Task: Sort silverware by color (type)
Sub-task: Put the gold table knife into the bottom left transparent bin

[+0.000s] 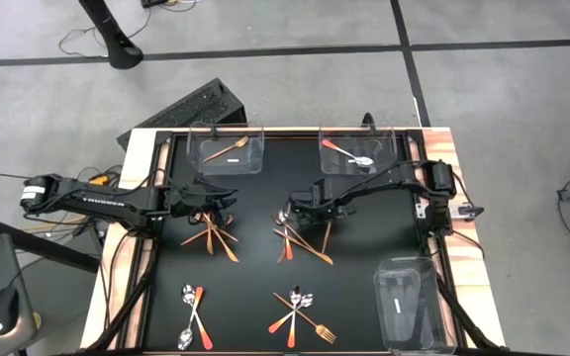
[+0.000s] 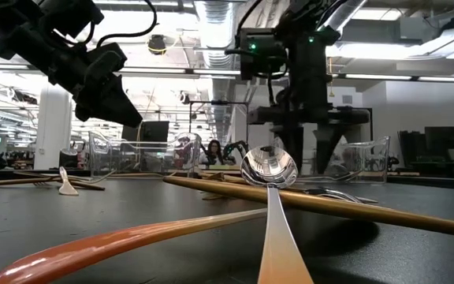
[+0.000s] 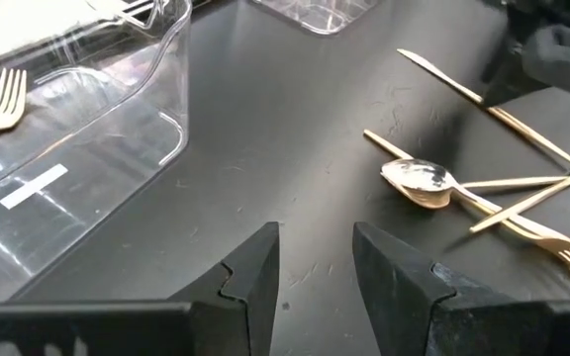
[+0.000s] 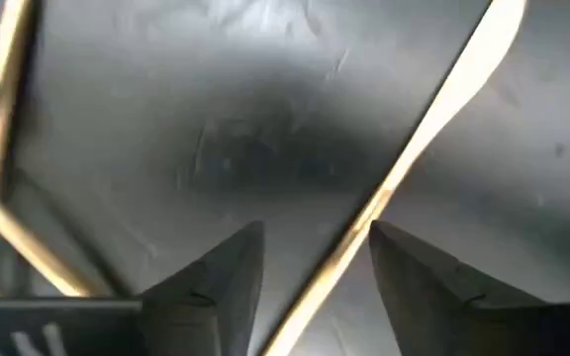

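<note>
Left gripper (image 1: 209, 205) open, empty, above the copper-gold pile (image 1: 213, 235) at mat's left-centre. Right gripper (image 4: 310, 259) low over the central pile (image 1: 300, 240), fingers spread, a gold utensil (image 4: 404, 163) lying between them, not clamped.

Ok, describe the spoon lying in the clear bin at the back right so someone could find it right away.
Start at the black table top and go to its far edge, where two clear plastic bins stand. In the right-hand bin lies one silver-bowled spoon with a red-orange handle. The left-hand bin holds a copper-gold fork instead.
</note>
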